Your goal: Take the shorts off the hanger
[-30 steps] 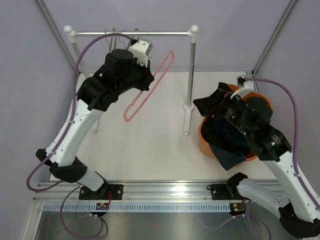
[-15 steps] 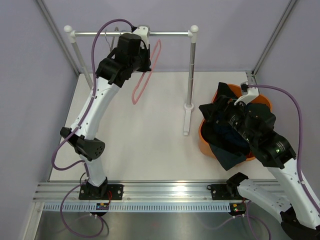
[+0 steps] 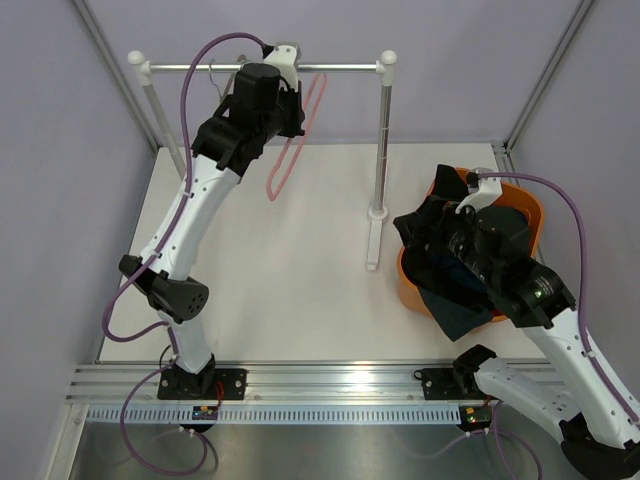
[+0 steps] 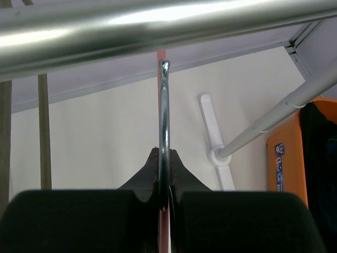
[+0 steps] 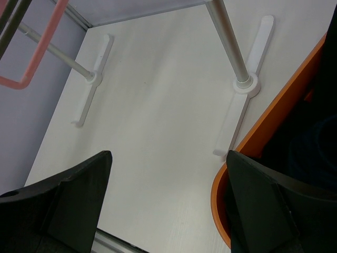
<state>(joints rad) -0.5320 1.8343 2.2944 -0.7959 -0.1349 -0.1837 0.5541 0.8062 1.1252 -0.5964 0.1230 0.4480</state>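
Left gripper (image 4: 164, 182): clamped on the thin steel hook (image 4: 164, 110) of a bare pink loop-shaped hanger (image 3: 292, 150). The hook's tip pointed up just beneath the horizontal chrome rail (image 4: 158, 23), which crossed it at right angles. Right gripper (image 5: 168, 158): fingers spread wide, nothing between them, at the rim of the round orange bin (image 3: 405, 285). Dark limp shorts (image 3: 455, 300): heaped in that bin, none on the hanger, well apart to the right of the left gripper and nearest the right arm.

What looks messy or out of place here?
The dark shorts spill over the orange basket's rim instead of lying fully inside. Otherwise nothing odd: the left pincer is shut on the bare pink hanger's hook by the rail.
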